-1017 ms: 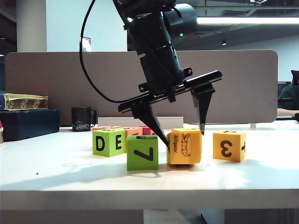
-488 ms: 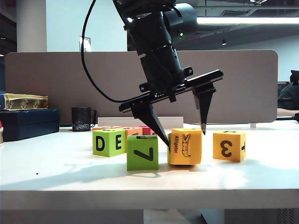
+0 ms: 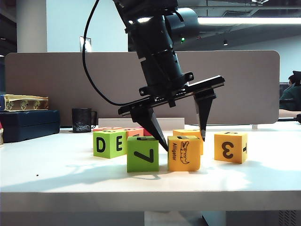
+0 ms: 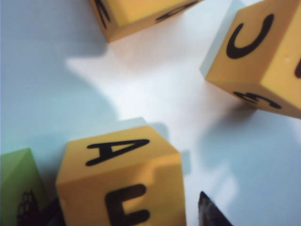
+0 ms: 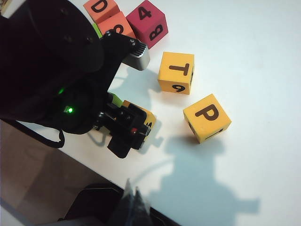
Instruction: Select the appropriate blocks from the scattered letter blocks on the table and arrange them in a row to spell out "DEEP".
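The orange alligator block [image 3: 183,153] stands on the table [image 3: 70,181] just right of the green 7 block [image 3: 143,154]. My left gripper [image 3: 184,143] points down over it, open. Its fingers straddle the block, whose top shows an E [image 4: 123,193]. One fingertip [image 4: 207,213] stands a little off the block's side. The orange 3 block [image 3: 230,147], with P on top [image 5: 207,117], sits further right. A salmon D block [image 5: 101,7] lies at the back. My right gripper [image 5: 134,202] hangs shut and empty beyond the table's edge, away from every block.
A green D E block [image 3: 110,143] sits left of the 7 block. Behind are a pink 4 B block [image 5: 148,23] and an orange T 9 block [image 5: 176,71]. A black mug [image 3: 82,120] and boxes [image 3: 28,115] stand at the back left before a partition.
The alligator block has shifted toward the front edge, turned a little, and now stands level with the green 7 block. The left gripper has rolled slightly and stays above it.
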